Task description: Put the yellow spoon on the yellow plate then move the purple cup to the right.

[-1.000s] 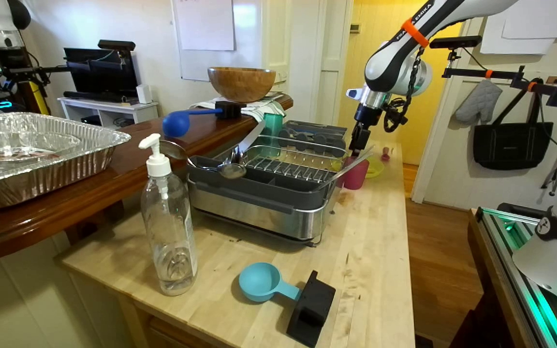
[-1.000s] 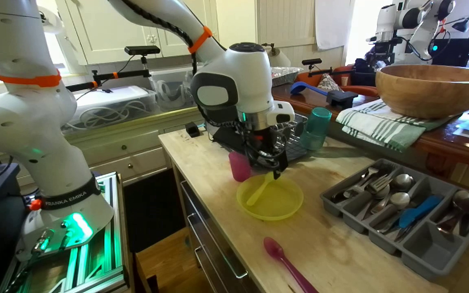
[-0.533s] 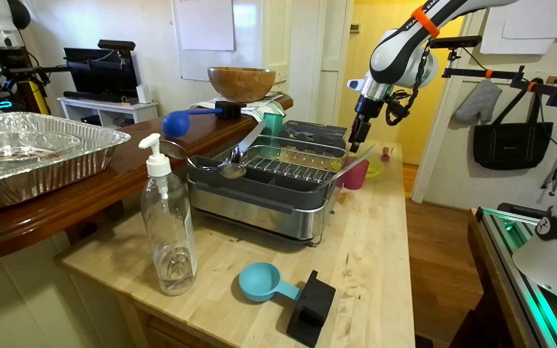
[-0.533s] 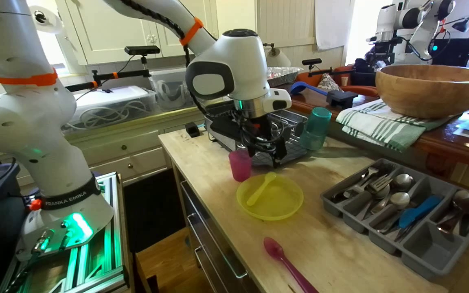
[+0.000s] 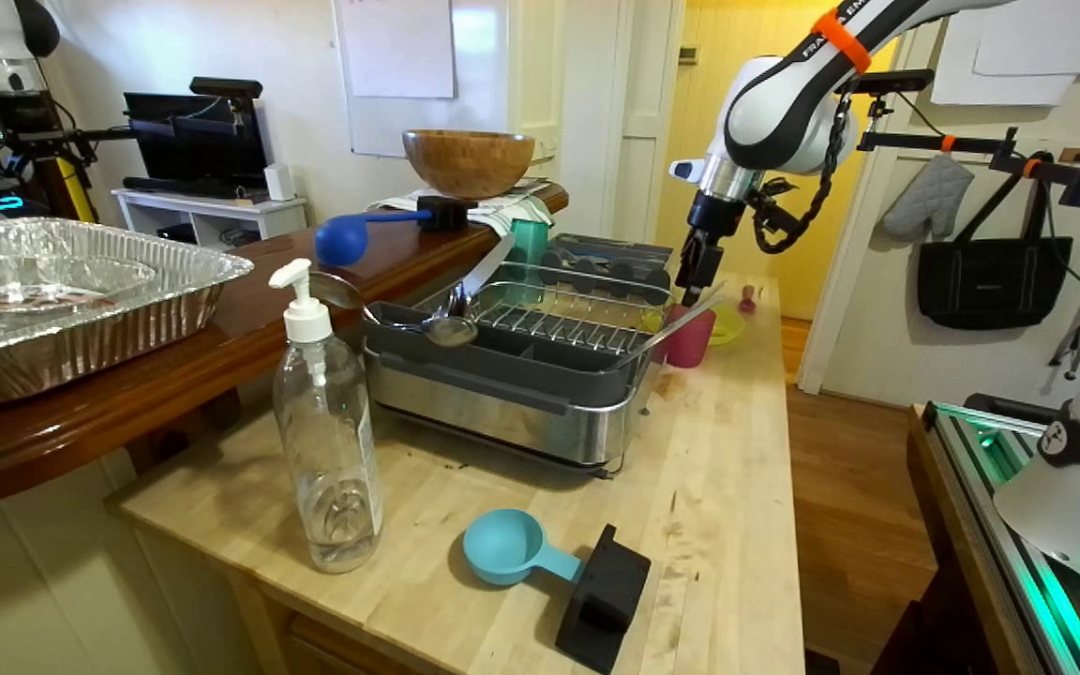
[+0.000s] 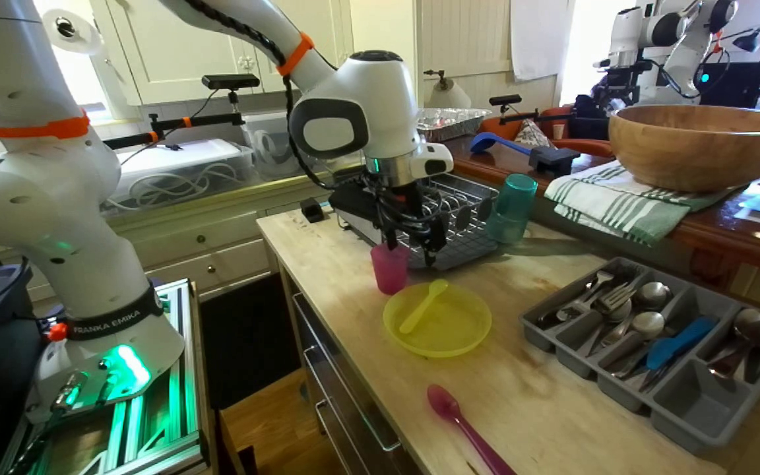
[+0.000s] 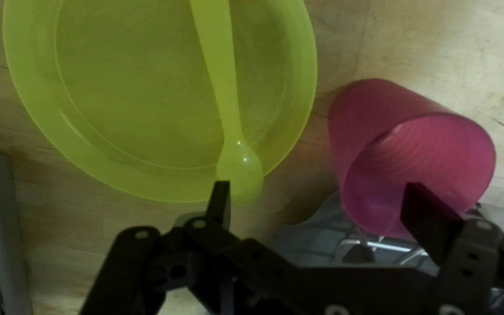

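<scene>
Near robot-side tabletop (image 6: 525,389) edge, yellow spoon (image 6: 423,308) is lying on plate (image 6: 460,324), pt 1 prob. done; pink cup (image 6: 390,272) is standing beside plate, move prob. TBD; gripper (image 7: 317,195) is hovering nearby, jaws apart.

forearm (image 6: 254,20): sloping down | wrist (image 6: 383,102): bent | hand (image 7: 316,188): pointing down, slightly tilted | fingers (image 7: 219,203): spread well apart

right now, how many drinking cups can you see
2: the pink cup beside the yellow plate and the teal tumbler by the dish rack. Others may be hidden.
</scene>
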You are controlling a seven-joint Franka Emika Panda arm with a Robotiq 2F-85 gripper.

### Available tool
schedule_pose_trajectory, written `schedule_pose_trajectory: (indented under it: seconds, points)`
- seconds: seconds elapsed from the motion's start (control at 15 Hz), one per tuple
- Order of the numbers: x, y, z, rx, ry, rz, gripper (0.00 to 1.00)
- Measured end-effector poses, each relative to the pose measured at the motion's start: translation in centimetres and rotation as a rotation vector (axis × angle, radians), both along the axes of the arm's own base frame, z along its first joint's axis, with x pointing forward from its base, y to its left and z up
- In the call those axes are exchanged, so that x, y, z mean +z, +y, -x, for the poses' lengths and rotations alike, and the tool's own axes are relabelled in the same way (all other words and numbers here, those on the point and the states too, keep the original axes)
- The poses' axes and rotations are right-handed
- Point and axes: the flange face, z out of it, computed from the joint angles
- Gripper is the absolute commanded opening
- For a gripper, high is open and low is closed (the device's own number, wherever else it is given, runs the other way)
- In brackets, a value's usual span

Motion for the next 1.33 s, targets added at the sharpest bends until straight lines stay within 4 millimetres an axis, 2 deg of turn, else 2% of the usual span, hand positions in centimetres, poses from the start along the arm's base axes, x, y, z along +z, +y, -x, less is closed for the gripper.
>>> schedule_pose_trajectory:
  seconds: [0.07, 0.67, 0.8, 1.33]
  points:
    - [-0.3, 0.3, 0.1, 0.002, 0.007, -0.002, 0.74]
    - [-1.7, 1.4, 0.2, 0.012, 0.037, -0.012, 0.05]
    - [-1.7, 1.5, 0.1, 0.014, 0.037, -0.012, 0.0]
    - [-0.9, 2.1, 0.8, 0.104, 0.06, -0.073, 0.01]
